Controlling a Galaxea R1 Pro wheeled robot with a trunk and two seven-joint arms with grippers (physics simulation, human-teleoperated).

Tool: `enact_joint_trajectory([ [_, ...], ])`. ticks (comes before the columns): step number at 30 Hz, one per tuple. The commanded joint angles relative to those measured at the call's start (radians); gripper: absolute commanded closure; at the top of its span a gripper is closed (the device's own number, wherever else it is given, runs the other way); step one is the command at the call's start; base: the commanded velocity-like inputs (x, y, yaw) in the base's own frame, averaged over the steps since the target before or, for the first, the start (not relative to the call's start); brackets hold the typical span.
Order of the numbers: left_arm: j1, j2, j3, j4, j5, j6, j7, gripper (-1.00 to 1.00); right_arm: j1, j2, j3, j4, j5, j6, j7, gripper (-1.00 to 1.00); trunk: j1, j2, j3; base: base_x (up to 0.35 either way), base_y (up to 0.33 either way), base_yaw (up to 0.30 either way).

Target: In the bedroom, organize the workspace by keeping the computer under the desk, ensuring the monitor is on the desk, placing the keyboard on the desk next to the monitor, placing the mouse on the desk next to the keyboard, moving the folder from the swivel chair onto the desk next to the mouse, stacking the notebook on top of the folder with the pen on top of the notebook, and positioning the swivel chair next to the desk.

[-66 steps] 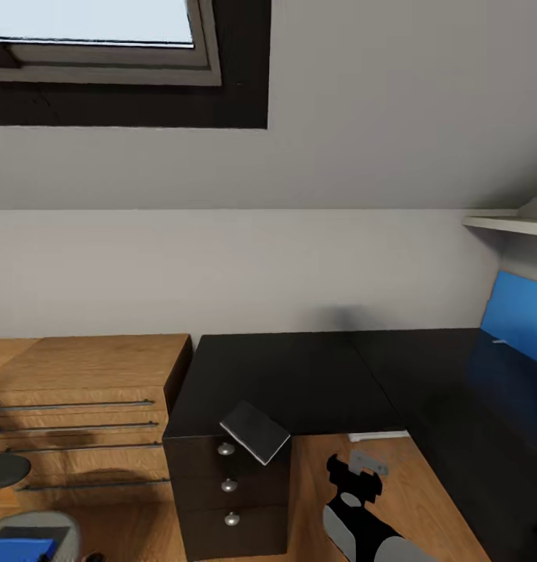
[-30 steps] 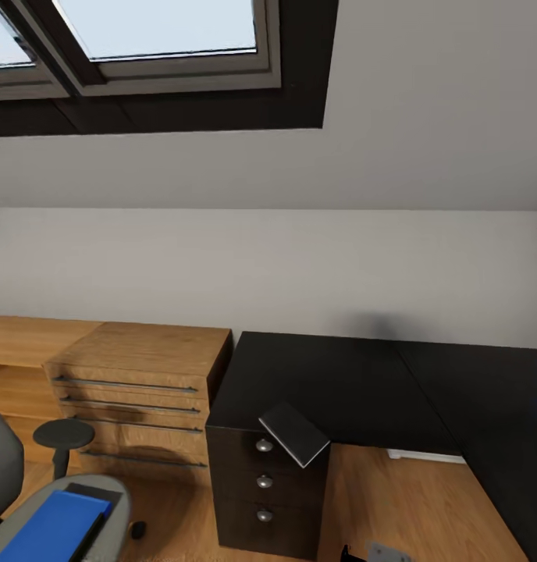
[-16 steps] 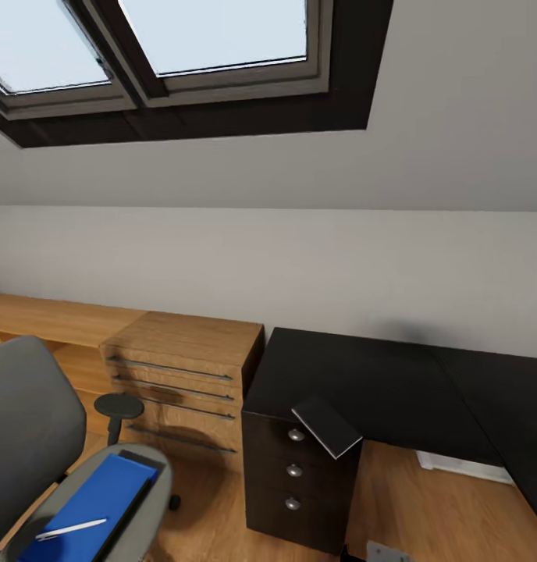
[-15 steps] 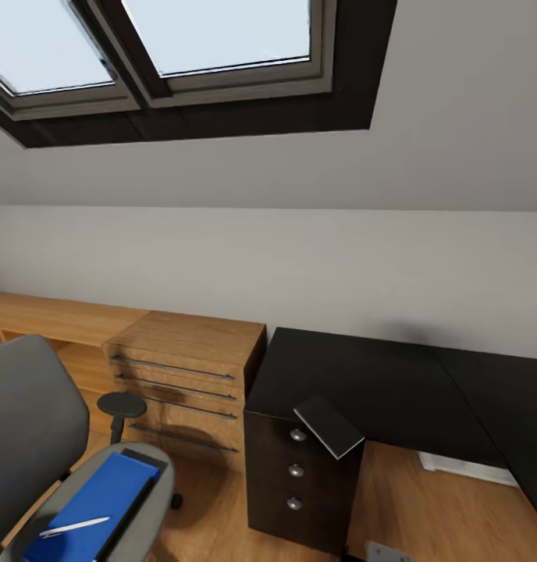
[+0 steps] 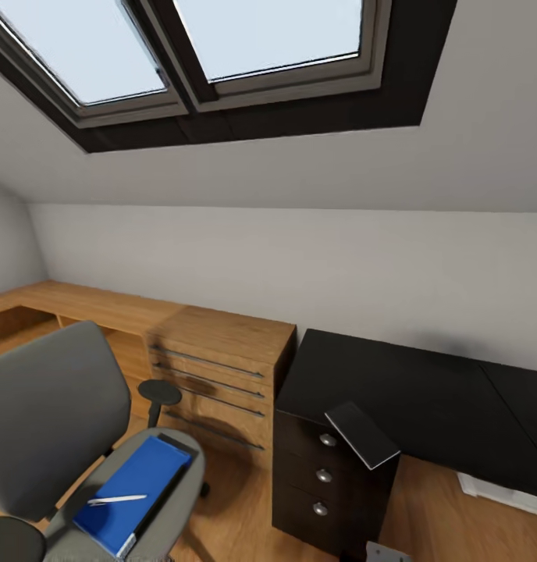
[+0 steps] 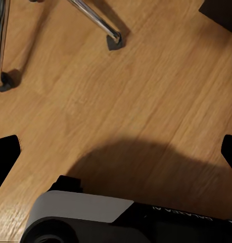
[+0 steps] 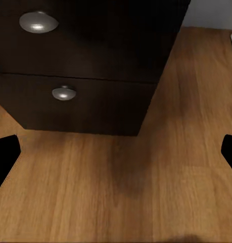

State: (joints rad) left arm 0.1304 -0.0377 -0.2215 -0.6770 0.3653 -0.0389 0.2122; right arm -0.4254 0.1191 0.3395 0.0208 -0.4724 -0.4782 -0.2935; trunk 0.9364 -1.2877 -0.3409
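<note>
The desk [image 5: 424,390] top lies mostly bare, open from above — only the notebook [image 5: 362,435] juts tilted off its front corner over the drawer unit [image 5: 323,476]. The light-wood cabinet [image 5: 222,375] stands tight against the desk's left side. The swivel chair [image 5: 58,437] sits near the cabinet, its tall back walling off the seat from the left; an armrest [image 5: 161,392] rises between seat and cabinet. The folder [image 5: 136,492] with the pen [image 5: 116,499] on it is reachable from above. Between chair and drawers — bare wood floor [image 5: 237,507]. Beneath the chair, a chrome leg [image 6: 98,23] crosses the floor.
</note>
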Motion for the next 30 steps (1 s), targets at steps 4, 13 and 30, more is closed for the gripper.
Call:
enact_joint_trajectory([
  [4,0.0,0.001,-0.005,-0.001,0.011,-0.004,0.007,-1.0,-0.001,0.002,0.01,0.002,-0.006,-0.003,-0.003,-1.0,0.0,-0.001,-0.001,0.0,0.0,0.275],
  [13,0.0,0.001,-0.005,-0.001,0.011,-0.004,0.007,-1.0,-0.001,0.001,0.009,0.002,-0.006,-0.003,-0.003,-1.0,0.0,-0.001,-0.001,0.0,0.0,0.275],
  [30,0.0,0.001,-0.006,-0.001,0.011,-0.004,0.007,-1.0,-0.001,0.002,0.01,0.002,-0.006,-0.003,-0.003,-1.0,0.0,-0.001,-0.007,0.0,0.0,0.275],
])
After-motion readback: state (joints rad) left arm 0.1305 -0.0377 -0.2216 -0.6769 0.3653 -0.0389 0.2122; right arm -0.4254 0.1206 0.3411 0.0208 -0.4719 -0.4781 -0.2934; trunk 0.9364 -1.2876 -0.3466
